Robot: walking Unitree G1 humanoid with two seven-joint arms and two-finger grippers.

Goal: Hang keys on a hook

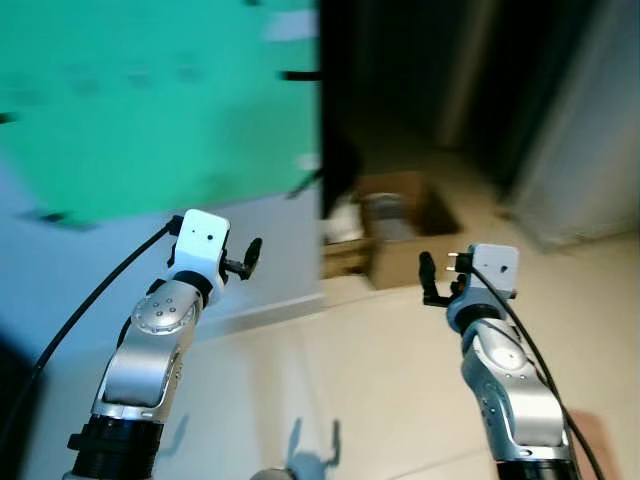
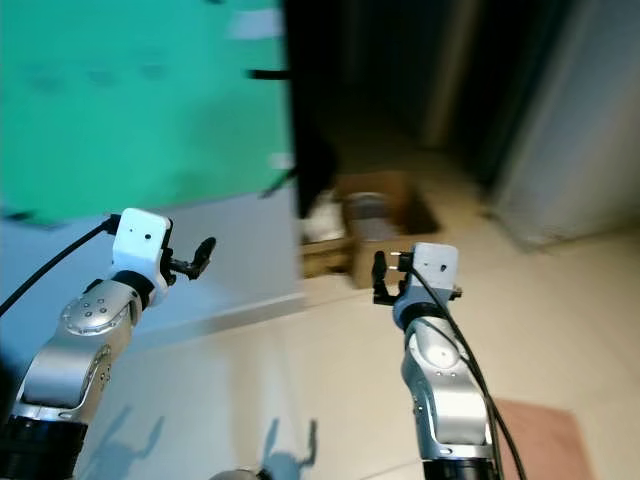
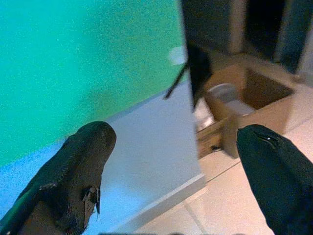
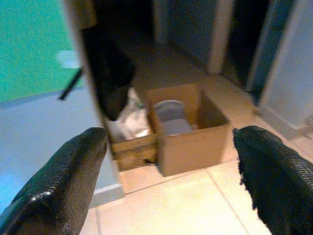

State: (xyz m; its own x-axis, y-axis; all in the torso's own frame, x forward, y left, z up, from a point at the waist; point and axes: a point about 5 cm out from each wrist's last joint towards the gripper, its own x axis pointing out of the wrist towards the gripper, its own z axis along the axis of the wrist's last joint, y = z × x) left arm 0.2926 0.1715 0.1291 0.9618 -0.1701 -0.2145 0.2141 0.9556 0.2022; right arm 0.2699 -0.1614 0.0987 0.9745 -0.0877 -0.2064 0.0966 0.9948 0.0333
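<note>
Over pale floor tiles (image 1: 400, 400), both the left gripper (image 3: 171, 176) and right gripper (image 4: 168, 181) gape empty before a blurred green wall (image 1: 150, 100) and cardboard box (image 4: 188, 132).

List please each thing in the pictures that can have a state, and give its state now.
Left claw: open, empty, raised before the green and white wall.
Right claw: open, empty, pointing toward the cardboard box.
Cardboard box: open at the top, upright on the tiled floor, with a pale round container inside.
Dark thing hanging at the wall's end: hangs above the smaller box; too blurred to name.
</note>
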